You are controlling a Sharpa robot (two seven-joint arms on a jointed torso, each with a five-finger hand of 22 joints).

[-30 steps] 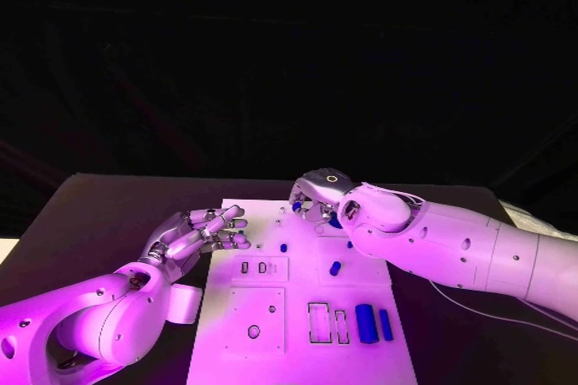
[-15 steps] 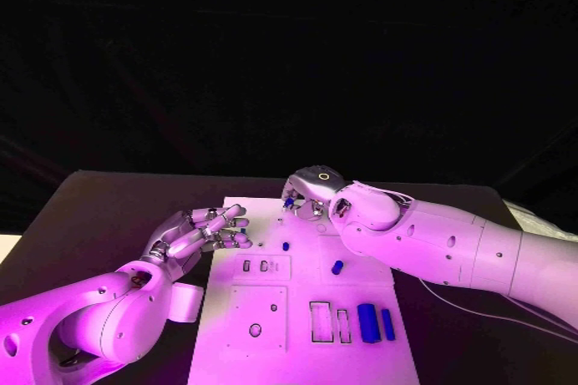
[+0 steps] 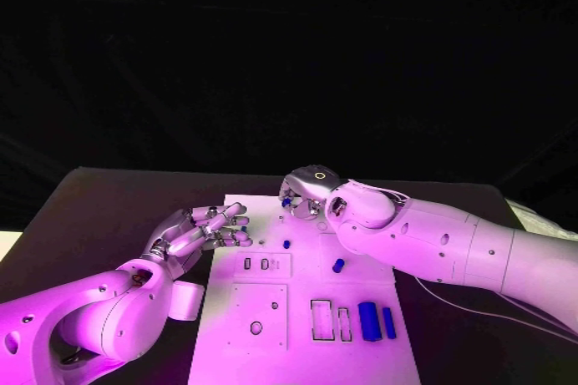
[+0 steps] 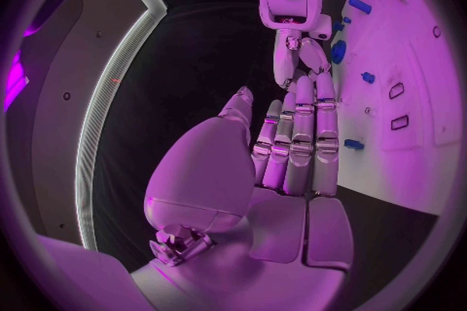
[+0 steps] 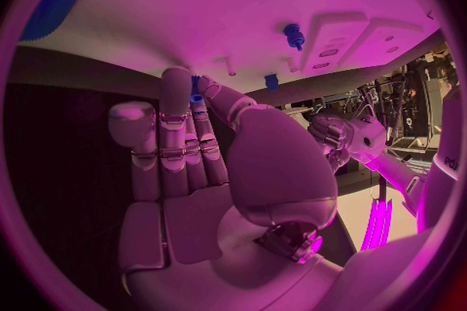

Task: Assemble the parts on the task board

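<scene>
The white task board (image 3: 301,356) lies in the middle of the black table. My right hand (image 3: 308,193) hovers over the board's far edge and pinches a small blue part (image 3: 289,202) between thumb and a finger; the right wrist view shows that blue part (image 5: 198,87) at the fingertips. My left hand (image 3: 205,231) hangs at the board's far left edge, fingers stretched out side by side and holding nothing. A small blue peg (image 3: 286,244) and a short blue piece (image 3: 338,265) sit mid-board. Two blue bars (image 3: 367,321) lie near the right edge.
Beside the bars are two empty rectangular slots (image 3: 321,320). Two small slots (image 3: 256,265) sit in a raised plate on the board's left half, with a round hole (image 3: 256,327) in the plate nearer me. Bare black table (image 3: 109,226) surrounds the board.
My right hand has shifted only slightly at the board's far edge, still holding the small blue part. The left hand has stayed in place.
</scene>
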